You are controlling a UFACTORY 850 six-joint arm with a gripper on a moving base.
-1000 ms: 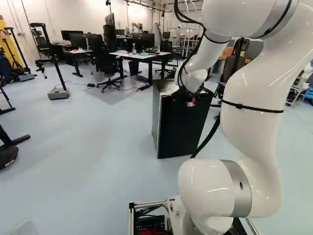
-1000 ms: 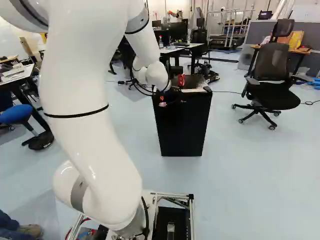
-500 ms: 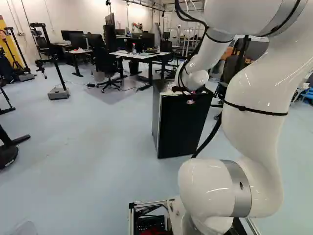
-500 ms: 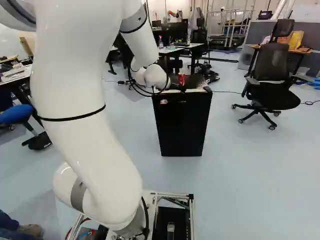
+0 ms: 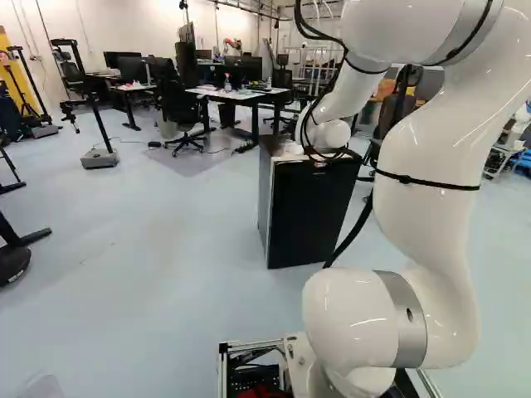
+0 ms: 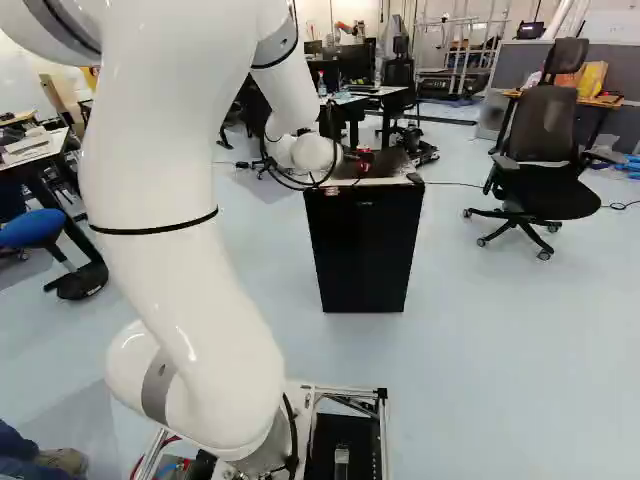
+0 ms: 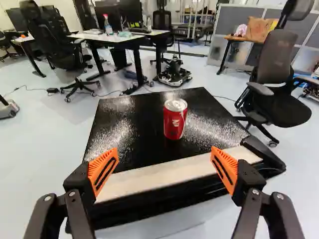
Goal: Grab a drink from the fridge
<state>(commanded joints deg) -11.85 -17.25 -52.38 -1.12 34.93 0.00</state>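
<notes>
"Where's the can (image 7: 173, 123)?"

"Upright on top of the fridge (image 6: 362, 250) — ahead of the gripper (image 6: 352, 160)."

"And how does the gripper stand?"

"Open — its orange pads (image 7: 96, 166) wide apart. A black chair (image 6: 545, 125) stands at the right of the right base view."
</notes>
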